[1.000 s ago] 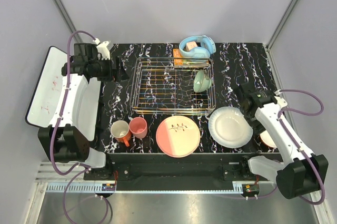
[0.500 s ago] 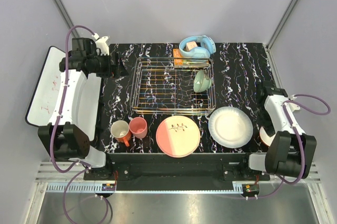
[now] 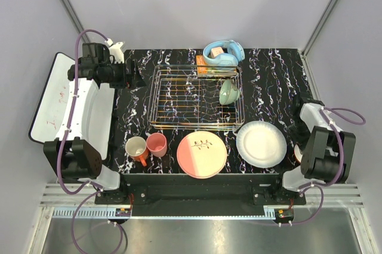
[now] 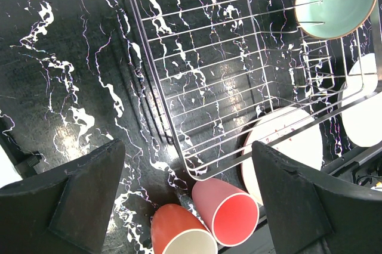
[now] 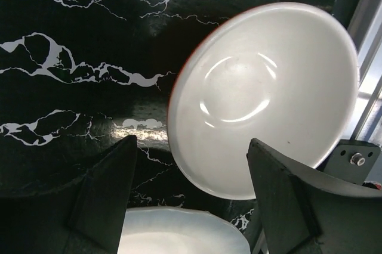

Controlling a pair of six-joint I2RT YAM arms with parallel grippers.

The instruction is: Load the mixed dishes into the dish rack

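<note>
**Dish rack** point(image 3: 196, 98): stands mid-frame in the top view on the black marbled worktop point(image 3: 268, 75). It holds one item, the pale green bowl point(image 3: 228, 92), which is tilted on edge among the wires at the rack's right side.

**Dishes outside the rack:** these lie along the lower edge of the worktop.
- At lower left is the cream mug point(image 3: 136, 149), opening up.
- The salmon-pink cup point(image 3: 157, 144) is just beside it.
- Next, toward the right, comes the pink-and-cream plate point(image 3: 202, 154).
- The white plate point(image 3: 261, 143) follows, both plates lying flat.
- The white bowl with the orange outside point(image 5: 262, 96) sits at lower right, just beside the white plate. The right arm mostly hides it in the top view.

**Left hand** point(image 4: 185, 188): fingers spread wide and empty, above the worktop at the rack's left side.

**Right hand** point(image 5: 191, 188): fingers spread and empty, over the white bowl. Contact with the bowl cannot be told.

**Other items:** blue headphones point(image 3: 224, 53) lie at the upper edge behind the rack. A white board point(image 3: 59, 102) lies at frame left.
</note>
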